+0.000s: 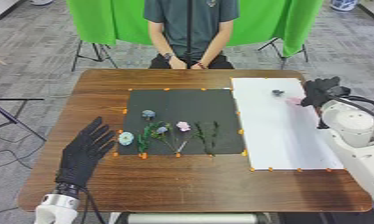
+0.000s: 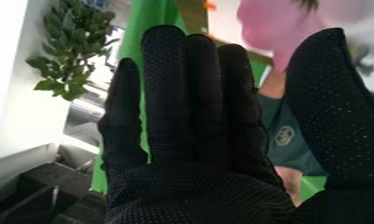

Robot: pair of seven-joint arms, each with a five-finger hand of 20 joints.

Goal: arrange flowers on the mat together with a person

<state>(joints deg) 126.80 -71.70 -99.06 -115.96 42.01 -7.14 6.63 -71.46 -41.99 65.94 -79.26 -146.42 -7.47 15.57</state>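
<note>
The left robot hand [image 1: 79, 160], wide with straight fingers, is above the worktop [image 1: 157, 185] beside the black mat [image 1: 197, 106] and its flowers [image 1: 183, 126]. Farther off, the pink flower [image 1: 294, 101] is on the white mat [image 1: 270, 135], just left of the nearer right robot hand [image 1: 322, 91], which is wide, gripping nothing; I cannot tell the stem's direction.

Green cloth [image 1: 103, 20] hangs behind the wooden table [image 1: 166, 187].
</note>
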